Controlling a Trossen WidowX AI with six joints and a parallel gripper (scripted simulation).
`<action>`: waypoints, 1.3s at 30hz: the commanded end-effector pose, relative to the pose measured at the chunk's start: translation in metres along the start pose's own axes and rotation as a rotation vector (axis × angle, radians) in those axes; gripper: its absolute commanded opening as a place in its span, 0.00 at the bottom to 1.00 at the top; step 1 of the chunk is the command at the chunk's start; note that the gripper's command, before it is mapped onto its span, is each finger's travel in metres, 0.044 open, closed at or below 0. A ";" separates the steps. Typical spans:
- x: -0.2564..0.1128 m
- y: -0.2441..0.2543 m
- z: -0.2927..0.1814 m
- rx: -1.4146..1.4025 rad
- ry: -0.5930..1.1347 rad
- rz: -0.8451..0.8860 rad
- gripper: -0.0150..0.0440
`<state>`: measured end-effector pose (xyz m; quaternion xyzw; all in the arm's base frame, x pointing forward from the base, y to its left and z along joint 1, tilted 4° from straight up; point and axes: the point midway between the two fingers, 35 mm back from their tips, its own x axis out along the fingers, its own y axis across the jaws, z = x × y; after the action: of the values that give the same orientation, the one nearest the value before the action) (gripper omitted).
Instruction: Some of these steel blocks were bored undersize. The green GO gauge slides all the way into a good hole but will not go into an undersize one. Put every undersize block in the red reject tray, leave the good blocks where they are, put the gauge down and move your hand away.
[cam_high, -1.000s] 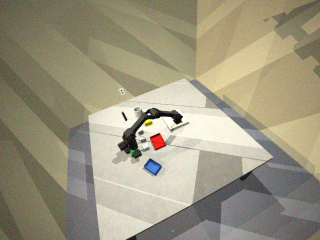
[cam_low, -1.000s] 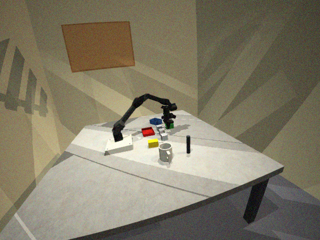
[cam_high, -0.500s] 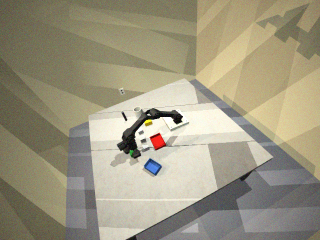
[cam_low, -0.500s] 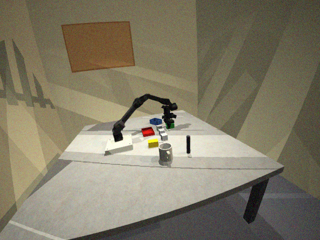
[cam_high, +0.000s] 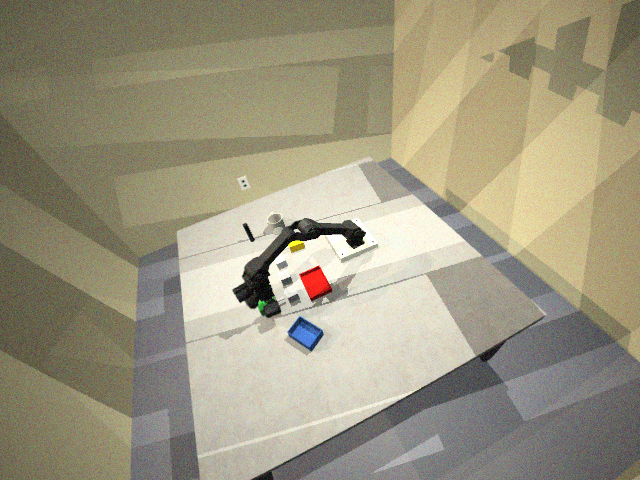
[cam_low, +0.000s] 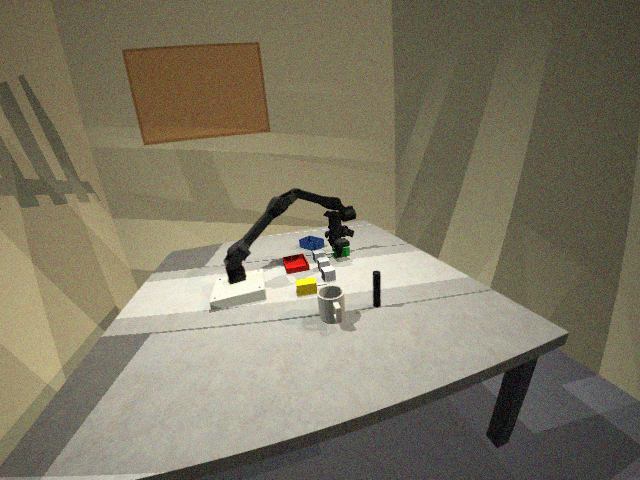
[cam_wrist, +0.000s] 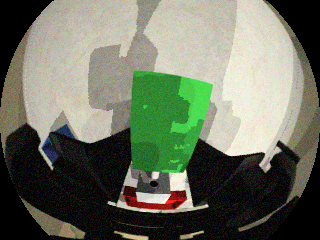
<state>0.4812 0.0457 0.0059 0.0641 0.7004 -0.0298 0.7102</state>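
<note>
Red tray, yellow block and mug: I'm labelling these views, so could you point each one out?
red tray (cam_high: 315, 283) (cam_low: 296, 264) (cam_wrist: 155, 205): top and exterior, bare floor; wrist, wall.
yellow block (cam_high: 296, 247) (cam_low: 306, 287): top and exterior, side face.
mug (cam_high: 277, 227) (cam_low: 327, 307): top and exterior, outer wall.

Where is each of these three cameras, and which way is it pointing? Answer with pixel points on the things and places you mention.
Top: high above the table (cam_high: 372, 351), looking steeply down; it shows the whole arm (cam_high: 268, 253) (cam_low: 268, 211).
Exterior: beyond the table edge near the mug (cam_high: 275, 221) (cam_low: 330, 307), looking across and down; the whole arm shows.
Wrist: on the arm near the gripper (cam_high: 264, 305) (cam_low: 341, 249) (cam_wrist: 159, 145), looking past its dark fingers at the green gauge (cam_high: 262, 306) (cam_low: 344, 251) (cam_wrist: 165, 122) they hold.
Top and exterior share the mug.
</note>
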 end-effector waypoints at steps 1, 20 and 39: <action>-0.005 0.000 0.003 -0.006 -0.014 -0.002 0.25; -0.033 -0.001 -0.003 0.004 0.027 -0.006 0.25; -0.057 -0.092 -0.002 -0.015 0.032 -0.012 0.25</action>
<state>0.4719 0.0016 0.0436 0.0486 0.7199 -0.0174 0.6922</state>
